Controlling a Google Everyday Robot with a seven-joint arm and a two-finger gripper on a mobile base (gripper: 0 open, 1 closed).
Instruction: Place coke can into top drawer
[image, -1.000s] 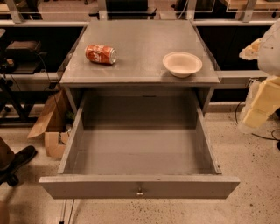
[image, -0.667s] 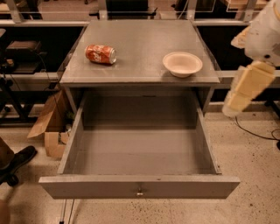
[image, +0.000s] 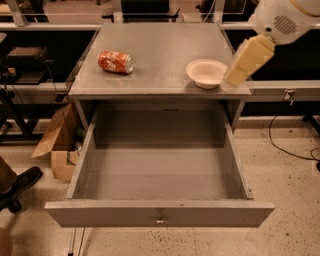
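The coke can (image: 115, 62) lies on its side on the grey cabinet top (image: 160, 50), at its left. The top drawer (image: 160, 214) is pulled fully out below, empty, with a small metal knob at the centre of its front panel. My gripper (image: 236, 75), a cream-yellow piece under the white arm housing (image: 285, 20), hangs above the right edge of the cabinet top. It is just right of the bowl and far right of the can. It holds nothing that I can see.
A cream-white bowl (image: 206, 73) stands at the right front of the cabinet top, next to the gripper. A cardboard box (image: 56, 142) and a shoe (image: 20, 185) are on the floor at left. A cable (image: 290, 150) runs along the floor at right.
My arm has swung in from the right edge of view, up and to the left, and now reaches over the cabinet's right edge beside the bowl. The can and drawer have not moved.
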